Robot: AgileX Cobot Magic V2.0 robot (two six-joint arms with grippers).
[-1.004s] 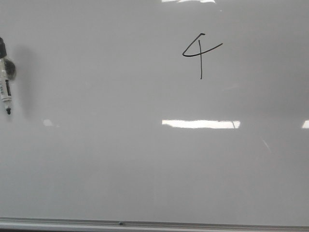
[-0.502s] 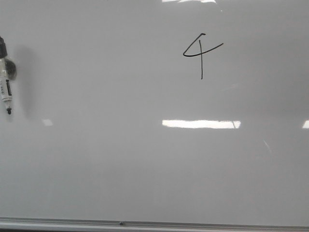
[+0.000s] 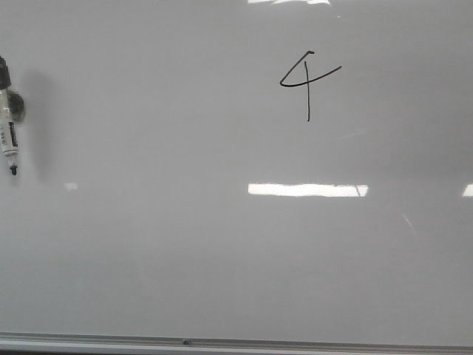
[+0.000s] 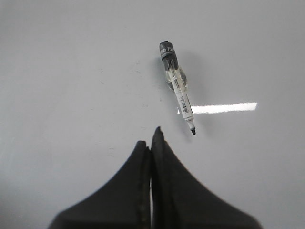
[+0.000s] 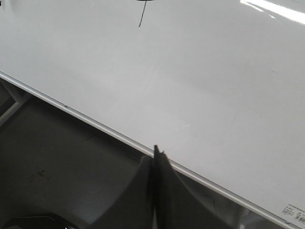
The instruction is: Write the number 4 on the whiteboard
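Observation:
The whiteboard [image 3: 222, 251] fills the front view, its silver frame along the bottom edge. A thin black number 4 [image 3: 308, 80] is drawn at the upper right; its stem tip shows in the right wrist view [image 5: 141, 18]. A marker [image 3: 9, 133] lies uncapped on the board at the far left, tip down; it also shows in the left wrist view [image 4: 178, 88]. My left gripper [image 4: 151, 138] is shut and empty, just short of the marker's tip. My right gripper [image 5: 156, 153] is shut and empty, over the board's frame [image 5: 109, 129].
Bright white light reflections lie across the board's middle [image 3: 307, 189]. Below the board's frame in the right wrist view is a dark floor [image 5: 52, 162]. A small label [image 5: 295, 211] sits at the board's corner.

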